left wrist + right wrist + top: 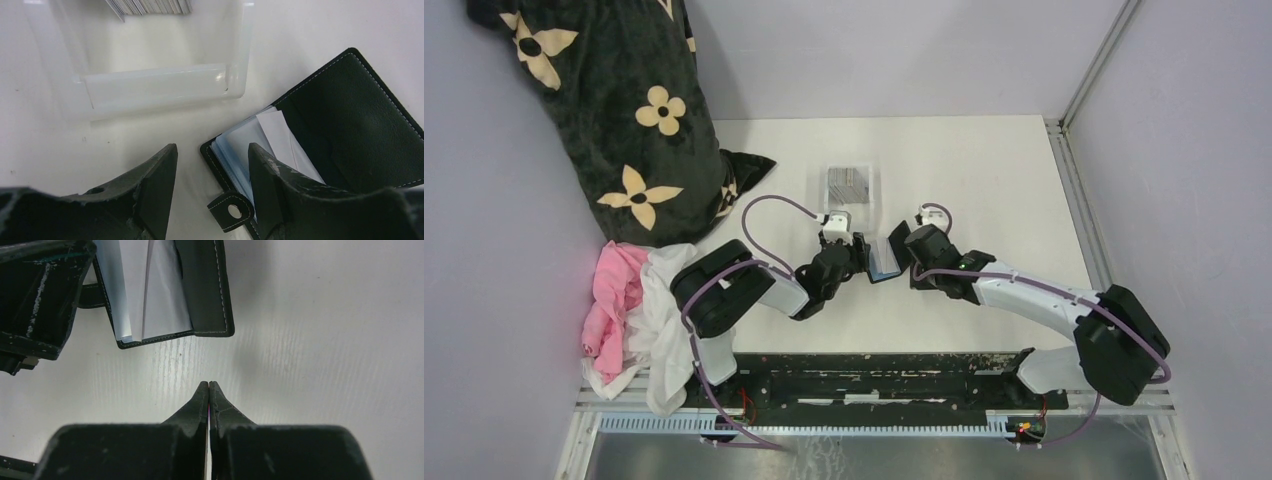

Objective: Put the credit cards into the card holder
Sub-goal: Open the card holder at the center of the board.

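The black bifold leather card holder (886, 258) is found open on the white worktop (984, 170), left fingers (162, 167) partly open at its snap-tab corner, right fingers (208, 392) pressed together, apparently empty, beside it, thin grey credit cards (848, 184) stacked beyond it; it is best pinned flat before one card is fetched.

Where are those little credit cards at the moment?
From overhead, the credit cards lie in the clear tray at mid-table, just beyond the open card holder.

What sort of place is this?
Likely a robot test cell: left arm and right arm bolted to a white table, aluminium frame around it, card holder and clear tray as props.
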`<state>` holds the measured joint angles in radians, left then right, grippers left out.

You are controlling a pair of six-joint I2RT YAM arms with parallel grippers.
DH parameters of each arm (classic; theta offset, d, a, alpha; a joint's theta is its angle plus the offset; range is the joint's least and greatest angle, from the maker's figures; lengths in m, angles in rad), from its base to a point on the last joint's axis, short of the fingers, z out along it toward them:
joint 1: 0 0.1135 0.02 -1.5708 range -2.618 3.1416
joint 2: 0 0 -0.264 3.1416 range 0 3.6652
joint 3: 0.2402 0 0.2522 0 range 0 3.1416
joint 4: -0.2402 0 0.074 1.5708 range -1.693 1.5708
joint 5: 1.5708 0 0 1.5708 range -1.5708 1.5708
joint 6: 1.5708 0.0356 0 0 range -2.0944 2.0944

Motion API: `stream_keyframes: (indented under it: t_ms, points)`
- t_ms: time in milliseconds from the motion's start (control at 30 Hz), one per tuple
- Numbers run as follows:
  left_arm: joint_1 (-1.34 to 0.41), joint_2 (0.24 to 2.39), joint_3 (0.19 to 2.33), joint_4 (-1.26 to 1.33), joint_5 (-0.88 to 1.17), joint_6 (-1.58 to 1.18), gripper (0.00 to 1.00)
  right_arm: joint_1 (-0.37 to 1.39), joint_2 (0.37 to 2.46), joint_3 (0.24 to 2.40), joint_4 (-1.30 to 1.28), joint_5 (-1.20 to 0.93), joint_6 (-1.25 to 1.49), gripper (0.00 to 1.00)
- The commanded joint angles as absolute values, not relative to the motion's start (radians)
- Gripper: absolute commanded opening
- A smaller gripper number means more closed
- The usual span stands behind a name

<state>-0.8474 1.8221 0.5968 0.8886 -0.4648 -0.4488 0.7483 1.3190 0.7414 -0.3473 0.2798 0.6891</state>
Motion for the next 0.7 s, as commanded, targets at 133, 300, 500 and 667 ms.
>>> stream_keyframes:
  t_ms: [133, 300, 500, 667]
  points:
    - [-0.832, 1.878, 0.647, 0.982, -0.367, -0.375, 0.61, 0.759, 1.466, 0.8, -0.253, 0.351, 0.714, 0.01]
    - [-0.832, 1.901, 0.639, 0.99, -0.307, -0.405, 0.59, 0.732, 1.542, 0.852, -0.243, 0.357, 0.698, 0.01]
    - [-0.834, 1.922, 0.584, 1.034, -0.241, -0.464, 0.54, 0.681, 1.586, 0.903, -0.244, 0.345, 0.667, 0.01]
    - [-0.867, 1.928, 0.523, 1.08, -0.227, -0.512, 0.52, 0.638, 1.626, 0.972, -0.267, 0.333, 0.629, 0.01]
